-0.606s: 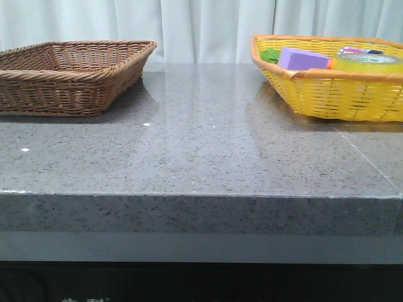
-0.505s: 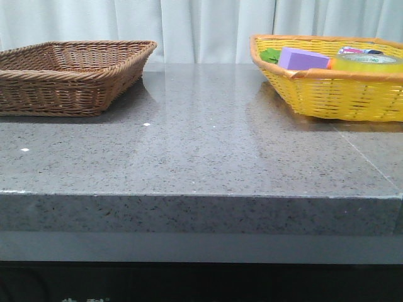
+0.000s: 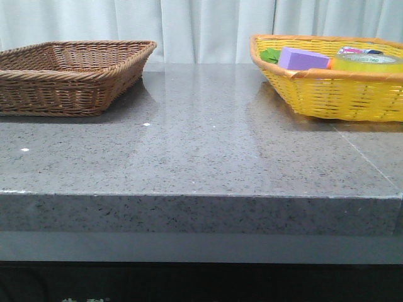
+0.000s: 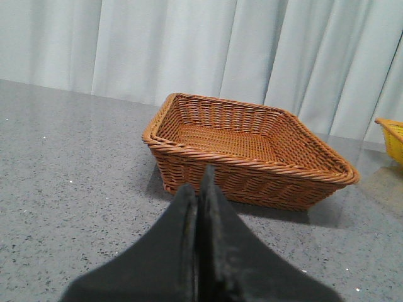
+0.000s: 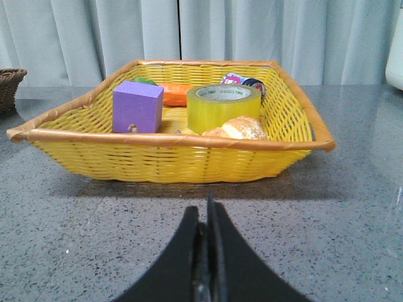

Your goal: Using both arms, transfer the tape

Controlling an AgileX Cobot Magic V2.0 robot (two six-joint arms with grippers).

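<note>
Grey speckled stone table (image 3: 201, 157), pale curtain (image 3: 201, 28) behind. Brown basket (image 3: 69, 75) sits far left, yellow basket (image 3: 327, 78) far right – wide bare stone between them.

Tape (image 5: 224, 107) lies flat in the yellow basket, core axis vertical, hole up, roughly mid-basket. Purple block (image 5: 137, 106) is to its left, orange tube (image 5: 176, 93) behind that, a bread roll (image 5: 238, 129) just in front on the near side, touching or nearly so. Small printed items (image 5: 245, 82) at the far wall.

Right gripper (image 5: 204, 217) is pointed straight at the yellow basket, fingers pressed together, holding nothing; tape lies ahead of it, past the near rim. Left gripper (image 4: 200, 189) is likewise closed and empty, facing the brown basket, well apart from the tape. Neither arm shows in the front view.

So the right arm is clearly the nearer one – my read is that it picks, then hands off over the open middle.

Constraints: the near rim stands between fingers and roll, so approach likely has to come from above. With the axis vertical, one finger through the core and one outside looks feasible. Bread roll crowds the near side; block side has a small gap. Jaws must open first.
</note>
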